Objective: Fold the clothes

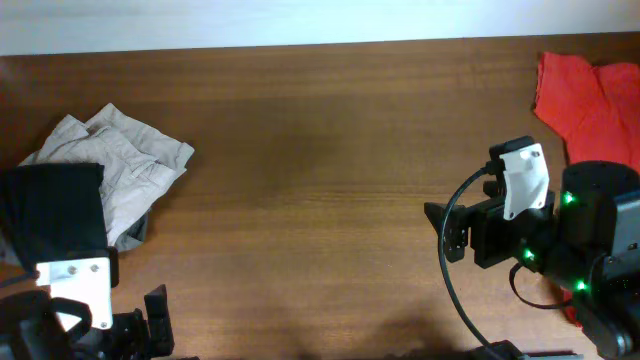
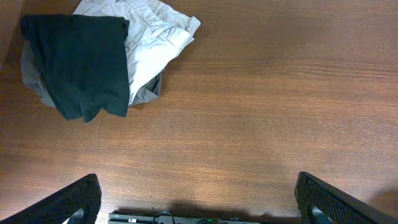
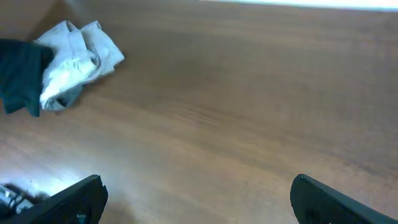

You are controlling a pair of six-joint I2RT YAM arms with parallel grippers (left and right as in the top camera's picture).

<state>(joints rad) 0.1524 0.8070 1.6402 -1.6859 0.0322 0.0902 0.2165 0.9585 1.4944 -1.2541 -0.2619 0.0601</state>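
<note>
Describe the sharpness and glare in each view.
Overhead: evenly lit and sharp, though the black T-shirt reads as a flat dark patch. Left wrist: crisp wood grain on the table. Right wrist: soft, slightly blurred, with pale glare on the wood at lower left.

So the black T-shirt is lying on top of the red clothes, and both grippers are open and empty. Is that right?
Not quite. The black T-shirt lies on the beige trousers, not on red clothes, as the left wrist view shows. The red garments sit apart at the other end of the table. The left gripper and right gripper are open and empty, as you said.
</note>
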